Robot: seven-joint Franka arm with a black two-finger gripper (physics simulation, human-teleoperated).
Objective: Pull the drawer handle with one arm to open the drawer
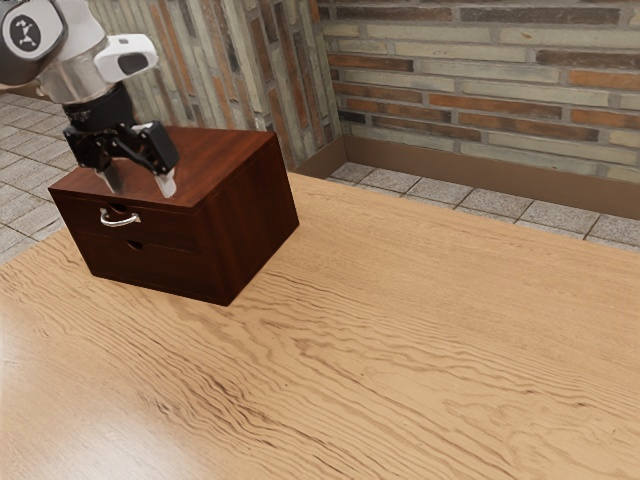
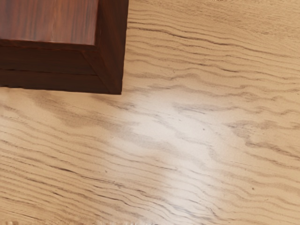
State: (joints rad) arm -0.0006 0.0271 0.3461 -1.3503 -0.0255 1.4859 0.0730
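Cabinet sits on bench, exterior view's left. Handle on cabinet's front, upper part. Tool above cabinet's front top edge, over handle.

Dark red-brown wooden drawer box is noted at 10 o'clock in the exterior view, standing upright. Its upper drawer is seen shut, flush with the front. A silver handle is mounted toward its 9 o'clock end.
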